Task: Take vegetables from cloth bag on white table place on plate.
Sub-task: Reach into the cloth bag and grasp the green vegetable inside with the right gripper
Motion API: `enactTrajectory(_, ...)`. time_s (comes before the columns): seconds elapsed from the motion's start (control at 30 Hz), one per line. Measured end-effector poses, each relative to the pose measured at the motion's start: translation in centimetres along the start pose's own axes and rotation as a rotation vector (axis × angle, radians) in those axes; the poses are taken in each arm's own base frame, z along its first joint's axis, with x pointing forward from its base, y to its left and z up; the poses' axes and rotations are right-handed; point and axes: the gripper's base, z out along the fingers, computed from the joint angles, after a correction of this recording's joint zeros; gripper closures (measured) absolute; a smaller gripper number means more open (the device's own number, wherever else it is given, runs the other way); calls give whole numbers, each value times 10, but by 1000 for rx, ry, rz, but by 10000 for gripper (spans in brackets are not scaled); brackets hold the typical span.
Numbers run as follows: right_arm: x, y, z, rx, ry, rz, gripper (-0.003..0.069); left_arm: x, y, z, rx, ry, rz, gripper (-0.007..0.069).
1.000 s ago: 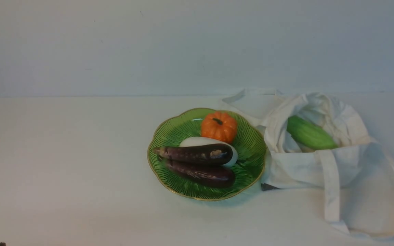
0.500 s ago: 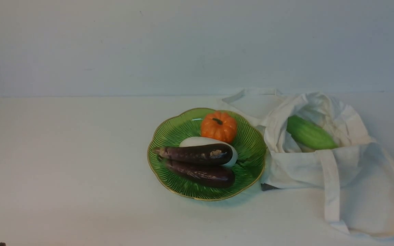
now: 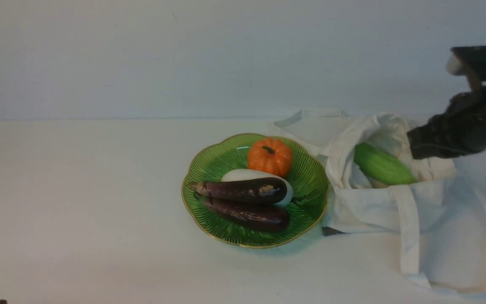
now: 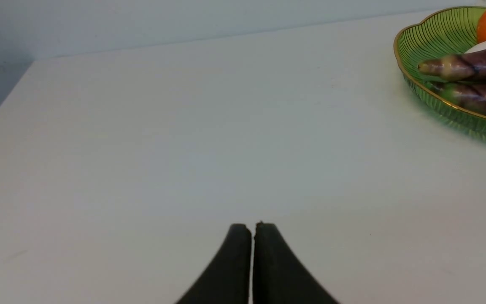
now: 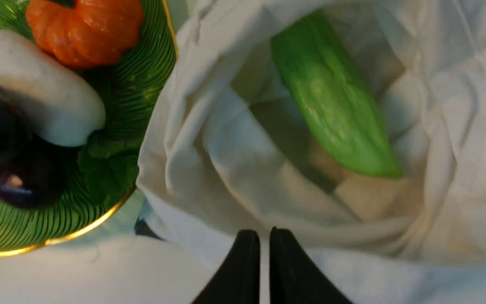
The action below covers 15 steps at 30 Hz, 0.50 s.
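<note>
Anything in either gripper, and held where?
Nothing held: left gripper shut on nothing; right gripper slightly parted, nothing between. Cucumber-like vegetable lies in the bag.

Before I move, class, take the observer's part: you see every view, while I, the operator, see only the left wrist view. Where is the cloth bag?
Observer: The cloth bag lies on the table, just to the right of the plate.

Operator: Does anything show inside it?

Observer: Yes, a light green, oblong vegetable lies in its open mouth.

Operator: Is the right pincer holding anything?

Observer: No, the right pincer has nothing between its tips.
</note>
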Motion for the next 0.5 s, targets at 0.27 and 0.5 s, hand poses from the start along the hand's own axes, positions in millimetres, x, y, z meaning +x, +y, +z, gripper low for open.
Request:
enactTrajectory(0.27,-39,-9,72,46,78,-160,382,0,0,0,0,0,0,629)
enactTrajectory(0.5,-34,-22,101,117,142,-248,162,0,0,0,0,0,0,629)
